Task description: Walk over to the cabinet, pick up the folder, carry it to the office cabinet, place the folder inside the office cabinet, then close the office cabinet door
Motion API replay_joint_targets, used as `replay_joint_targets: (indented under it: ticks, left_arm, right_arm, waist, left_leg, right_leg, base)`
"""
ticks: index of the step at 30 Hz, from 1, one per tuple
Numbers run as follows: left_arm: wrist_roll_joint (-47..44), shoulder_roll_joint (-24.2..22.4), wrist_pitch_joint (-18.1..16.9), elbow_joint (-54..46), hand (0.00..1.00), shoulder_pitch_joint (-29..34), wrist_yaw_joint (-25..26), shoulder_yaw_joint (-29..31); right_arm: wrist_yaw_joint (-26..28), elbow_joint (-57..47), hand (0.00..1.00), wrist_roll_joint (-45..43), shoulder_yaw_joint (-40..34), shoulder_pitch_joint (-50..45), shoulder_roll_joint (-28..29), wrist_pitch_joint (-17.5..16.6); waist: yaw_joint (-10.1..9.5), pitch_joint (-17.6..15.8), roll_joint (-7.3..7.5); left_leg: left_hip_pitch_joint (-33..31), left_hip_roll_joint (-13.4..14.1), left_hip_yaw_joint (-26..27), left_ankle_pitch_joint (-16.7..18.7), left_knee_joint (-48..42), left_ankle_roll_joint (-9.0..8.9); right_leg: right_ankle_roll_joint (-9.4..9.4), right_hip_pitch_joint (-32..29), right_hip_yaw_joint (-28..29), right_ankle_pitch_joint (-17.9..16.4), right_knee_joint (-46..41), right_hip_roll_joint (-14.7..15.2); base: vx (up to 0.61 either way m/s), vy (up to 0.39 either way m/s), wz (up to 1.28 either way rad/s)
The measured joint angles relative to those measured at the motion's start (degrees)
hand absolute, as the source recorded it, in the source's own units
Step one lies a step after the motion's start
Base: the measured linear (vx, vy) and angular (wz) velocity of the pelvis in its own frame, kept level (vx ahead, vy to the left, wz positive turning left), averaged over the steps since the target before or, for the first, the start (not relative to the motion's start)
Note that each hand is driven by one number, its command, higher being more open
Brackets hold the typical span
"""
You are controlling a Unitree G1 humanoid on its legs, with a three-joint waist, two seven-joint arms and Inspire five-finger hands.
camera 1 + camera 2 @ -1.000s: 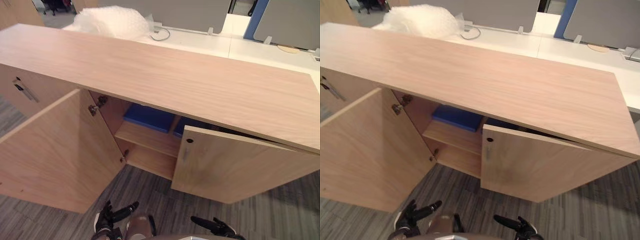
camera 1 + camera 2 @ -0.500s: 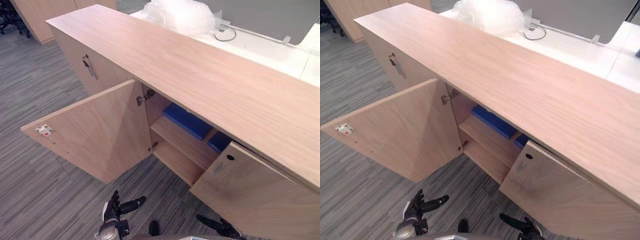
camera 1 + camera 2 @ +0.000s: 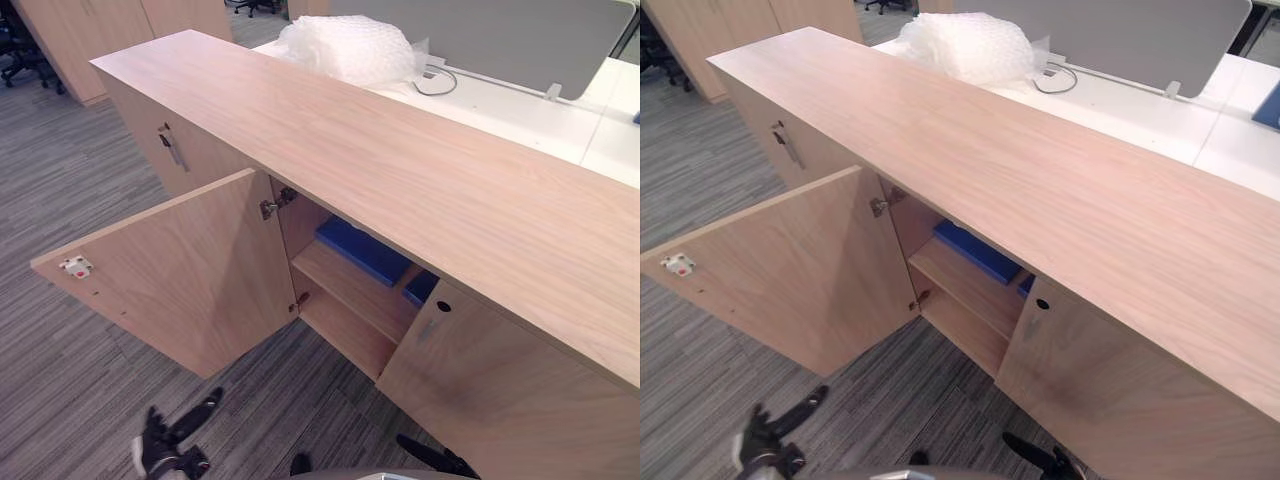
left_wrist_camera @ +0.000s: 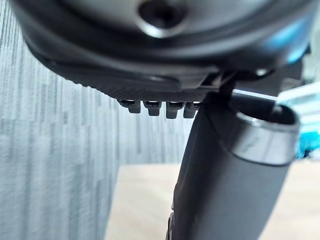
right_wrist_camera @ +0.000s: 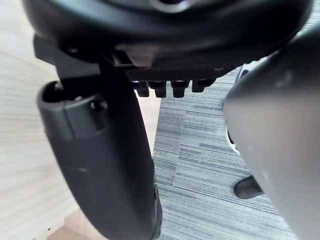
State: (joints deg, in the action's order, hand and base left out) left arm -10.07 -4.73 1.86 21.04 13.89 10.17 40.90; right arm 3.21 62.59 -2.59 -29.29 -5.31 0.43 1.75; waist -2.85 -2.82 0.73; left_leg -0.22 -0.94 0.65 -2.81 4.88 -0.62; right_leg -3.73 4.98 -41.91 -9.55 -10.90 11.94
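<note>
Standing on grey carpet (image 3: 60, 170), wooden cabinet (image 3: 400, 170) gapes open.

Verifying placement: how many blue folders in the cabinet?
2: one folder on the shelf by the open door, another beside it, partly behind the ajar door. More may be hidden.

The cabinet (image 3: 1020, 190) runs from ten o'clock to four o'clock under a long wooden top. Its left door (image 3: 790, 275) stands wide open toward eight o'clock, and the right door (image 3: 1110, 390), at five o'clock, is partly open. Between them a blue folder (image 3: 975, 250) lies flat on the upper shelf. Bubble wrap (image 3: 965, 45) sits at twelve o'clock. The left hand (image 3: 762, 445) hangs at seven o'clock and the right hand (image 3: 1040, 462) at six, both with fingers loosely extended above the carpet (image 3: 700, 180).
</note>
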Motion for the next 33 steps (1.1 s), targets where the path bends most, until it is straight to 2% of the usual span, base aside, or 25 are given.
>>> replay_joint_targets:
  ticks: [2,5,7,10,15,20,27,30,33]
  left_arm:
    - [-0.67,0.14,-0.03,-3.28,1.0,-0.01,1.97,4.15]
    - [-0.73,0.87,-0.08,-4.05,1.0,-2.3,4.83,12.71]
    - [-0.64,1.3,-0.05,-4.04,1.0,-3.57,6.76,15.89]
    - [-0.59,3.2,0.1,-2.66,1.0,-4.25,7.29,16.99]
    - [-0.63,10.85,1.17,6.42,1.0,-7.67,6.25,18.37]
    - [-0.11,16.3,1.37,8.73,1.0,-9.39,4.19,15.73]
    - [5.13,31.12,1.15,15.78,1.0,-15.59,-1.42,3.62]
    - [6.18,34.53,0.87,19.38,1.0,-18.54,-4.21,0.86]
    - [6.15,35.37,0.75,22.33,1.0,-20.6,-5.96,-0.37]
  right_arm:
    - [0.23,0.85,1.0,0.03,-0.4,-0.01,-0.28,0.01]
    - [0.4,1.42,1.0,0.18,-1.12,-0.23,-0.96,-0.03]
    - [0.42,1.96,1.0,0.24,-1.1,-0.24,-1.57,0.0]
    - [0.7,2.78,1.0,0.25,-1.07,-0.13,-2.44,0.2]
    - [1.57,3.58,1.0,0.33,-0.97,0.06,-3.08,0.65]
    - [2.79,3.54,1.0,0.34,1.35,0.24,-3.23,0.76]
    - [3.86,3.24,1.0,0.3,4.79,0.29,-3.77,0.69]
    - [4.61,3.21,1.0,0.3,5.74,0.18,-4.2,0.67]
    - [5.2,3.2,1.0,0.31,5.73,-0.08,-4.49,0.66]
  waist:
    - [-0.21,0.36,0.03]
    - [-0.41,1.27,-0.78]
    - [-0.73,1.81,-1.35]
    - [-2.08,2.26,-1.58]
    - [-2.99,2.52,-1.96]
    - [-3.29,2.78,-1.68]
    - [-3.51,2.59,-1.55]
    - [-3.23,2.43,-1.52]
    - [-2.99,2.06,-1.46]
  left_leg:
    - [-0.04,-0.55,-0.3,0.19,0.0,0.29]
    - [-0.31,-1.52,-1.02,0.54,-0.14,0.92]
    - [-0.47,-2.04,-1.43,0.71,-0.35,1.32]
    - [-0.92,-2.62,-1.76,1.01,-1.2,1.66]
    - [-0.99,-2.82,-2.91,1.73,-2.66,1.78]
    - [-1.8,-2.85,-3.28,2.01,-3.7,1.68]
    - [-1.39,-2.48,-2.54,1.74,-4.0,1.75]
    - [0.26,-2.29,-0.88,1.63,-3.18,1.76]
    - [1.37,-2.18,0.67,1.58,-2.47,1.78]
  right_leg:
    - [-0.09,0.08,-0.01,-0.05,0.01,0.42]
    - [-0.23,0.08,-0.1,-0.13,0.02,1.23]
    - [-0.24,0.12,-0.1,-0.13,0.01,1.46]
    - [-0.26,0.18,-0.09,-0.11,-0.11,2.02]
    - [-0.27,1.16,-0.18,-0.12,-0.38,2.16]
    - [-0.95,1.12,-0.35,-0.57,-0.42,2.39]
    - [-0.95,1.28,0.42,-0.56,-0.6,2.26]
    - [-0.95,1.34,2.12,-0.56,-1.34,2.55]
    - [-0.96,1.09,3.44,-0.57,-1.99,2.85]
  base:
    - [0.01,0.062,0.1]
    - [0.01,0.054,0.12]
    - [0.01,0.042,0.15]
    - [0.01,0.026,0.08]
    - [0.0,-0.01,0.11]
    - [-0.02,-0.035,0.05]
    - [-0.04,-0.031,-0.06]
    - [-0.03,0.001,-0.28]
    - [-0.03,0.021,-0.32]
